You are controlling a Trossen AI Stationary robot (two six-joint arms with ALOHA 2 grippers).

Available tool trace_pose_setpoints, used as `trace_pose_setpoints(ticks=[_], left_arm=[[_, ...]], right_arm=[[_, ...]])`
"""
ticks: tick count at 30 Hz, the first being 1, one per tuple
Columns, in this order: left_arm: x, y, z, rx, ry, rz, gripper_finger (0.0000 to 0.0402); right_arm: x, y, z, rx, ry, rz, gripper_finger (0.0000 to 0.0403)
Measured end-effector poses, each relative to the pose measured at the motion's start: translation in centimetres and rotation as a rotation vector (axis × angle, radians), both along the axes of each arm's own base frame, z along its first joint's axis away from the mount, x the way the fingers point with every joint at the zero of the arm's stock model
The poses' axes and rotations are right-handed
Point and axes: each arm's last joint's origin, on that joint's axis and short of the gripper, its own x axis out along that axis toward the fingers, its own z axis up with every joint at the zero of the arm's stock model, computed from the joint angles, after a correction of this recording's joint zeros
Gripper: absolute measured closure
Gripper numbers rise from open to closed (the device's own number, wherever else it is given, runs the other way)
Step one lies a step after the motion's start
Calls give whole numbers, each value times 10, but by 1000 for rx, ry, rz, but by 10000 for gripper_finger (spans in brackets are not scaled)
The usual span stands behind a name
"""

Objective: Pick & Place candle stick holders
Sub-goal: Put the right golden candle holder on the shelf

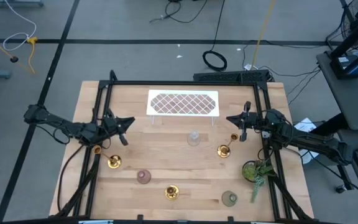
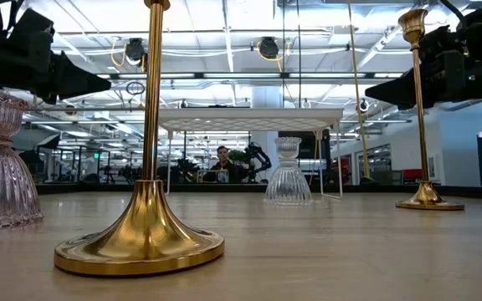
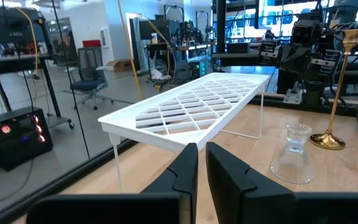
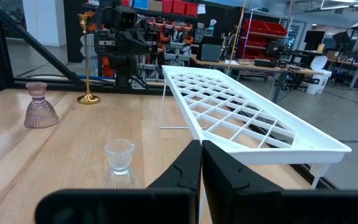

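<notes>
Three gold candlesticks stand upright on their round bases: one at the left (image 1: 112, 160), one at the right (image 1: 224, 149), one near the front edge (image 1: 171, 193). A clear glass cup (image 1: 194, 138) stands mid-table, a pink cup (image 1: 143, 177) at front left and a green cup (image 1: 229, 198) at front right. My left gripper (image 1: 124, 124) hovers shut and empty above the table's left, pointing right, its fingers (image 3: 202, 163) together. My right gripper (image 1: 236, 121) hovers shut and empty at the right, pointing left, its fingers (image 4: 201, 158) together.
A white tray with a lattice top (image 1: 183, 103) stands on thin legs at the far middle, between the two grippers. A green leafy plant (image 1: 257, 171) sits near the right edge. Black frame rails run along both table sides. A person shows in the room beyond the table (image 2: 222, 160).
</notes>
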Motion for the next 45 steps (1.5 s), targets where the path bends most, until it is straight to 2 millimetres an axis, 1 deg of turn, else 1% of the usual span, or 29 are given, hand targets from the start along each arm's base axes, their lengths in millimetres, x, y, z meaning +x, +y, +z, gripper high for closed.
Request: trace_pose_setpoints(ticks=[6,9,13,15,20,23,25,30,32,35,39,41,43,45], left_arm=[[1,-1,0,6,1,-53,362],[1,-1,1,42,9,-45,362],[0,-1,6,23,-45,-41,362],[0,-1,8,42,-52,-40,362],[0,-2,10,94,-42,-69,355],[0,-2,10,97,-44,-78,335],[0,-2,12,95,-50,-77,317],[0,-2,17,99,-61,-76,273],[0,-2,17,99,-60,-76,260],[0,-2,17,89,-64,-77,246],[0,-2,17,97,-60,-77,237],[0,-2,17,97,-59,-77,236],[0,-2,17,94,-61,-77,236],[0,-2,17,94,-62,-77,236]], right_arm=[[0,0,5,54,-58,2,394],[0,0,9,33,-95,2,394],[-1,0,15,4,-160,4,394],[-1,1,18,-6,-186,6,394],[-2,1,19,-44,-188,23,391],[-1,4,17,-48,-167,133,371],[-1,6,18,-45,-168,187,348],[-1,6,17,-41,-153,193,275],[0,8,11,-8,-95,266,247],[0,12,3,75,-15,427,217],[-2,18,-1,125,34,614,197],[-2,20,0,119,29,665,196],[-2,21,0,112,24,667,196],[-1,20,1,99,18,609,198]])
